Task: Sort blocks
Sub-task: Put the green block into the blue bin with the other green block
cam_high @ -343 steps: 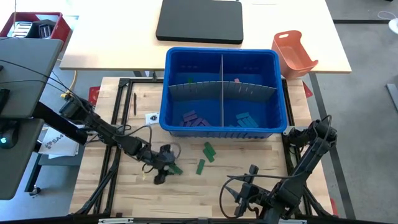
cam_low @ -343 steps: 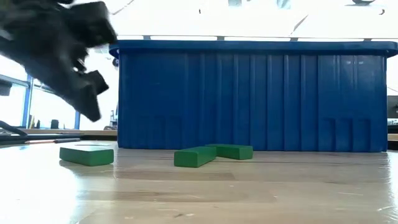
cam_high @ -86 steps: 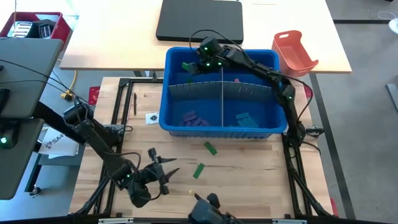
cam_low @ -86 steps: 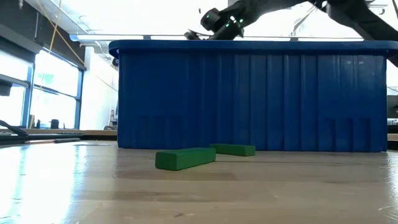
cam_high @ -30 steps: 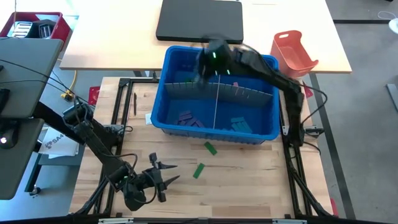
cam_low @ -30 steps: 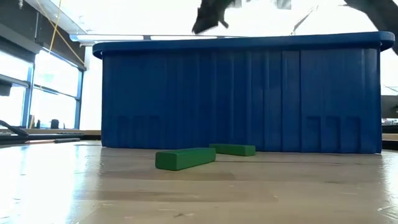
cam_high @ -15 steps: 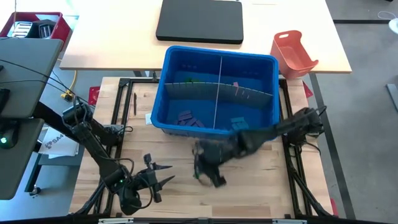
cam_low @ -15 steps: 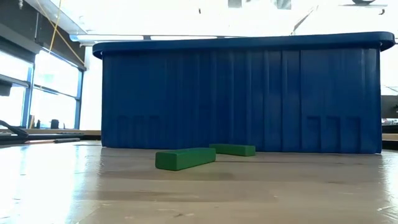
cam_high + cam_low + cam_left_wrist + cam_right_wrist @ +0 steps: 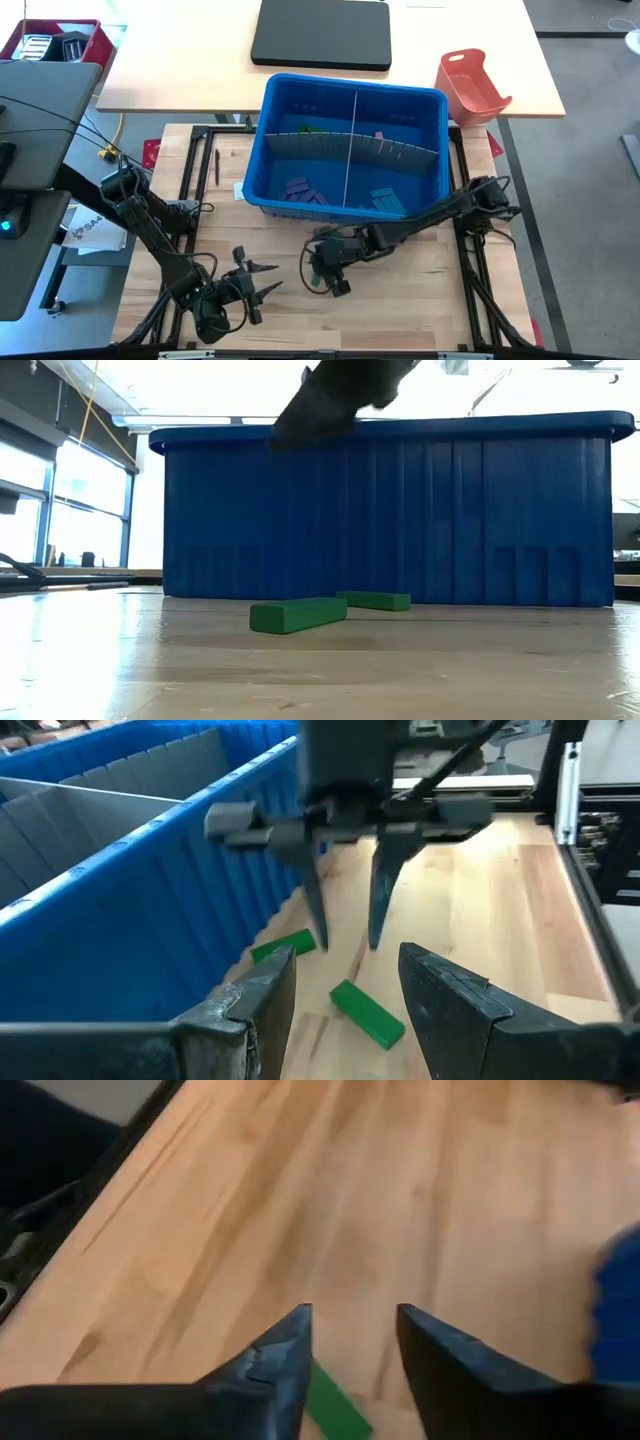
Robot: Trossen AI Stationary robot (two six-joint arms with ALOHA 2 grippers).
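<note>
Two green blocks lie flat on the wooden table in front of the blue bin (image 9: 350, 95): one (image 9: 298, 614) nearer, one (image 9: 375, 600) close to the bin wall. My right gripper (image 9: 348, 948) hangs open above them, fingers pointing down and touching nothing. In the right wrist view the nearer block (image 9: 335, 1402) shows just below the gap between its fingers. My left gripper (image 9: 272, 279) waits open by the table's near left, pointing at the blocks. Inside the bin lie purple (image 9: 300, 188), blue (image 9: 385, 198), green (image 9: 305, 129) and pink (image 9: 380, 137) blocks.
A grey divider (image 9: 350, 145) splits the bin into compartments. Behind it, on the white table, stand an orange-red tray (image 9: 470, 85) and a black pad (image 9: 322, 32). A black frame (image 9: 190, 200) runs along the wooden table's edges. Bare wood (image 9: 420, 300) lies at the near right.
My right gripper has swung from above the bin's far side over its near wall toward the table's near edge. It has come down and tipped downward, and now hangs over the green blocks. A third green block has gone from the table, and the bin has shifted a little to the left.
</note>
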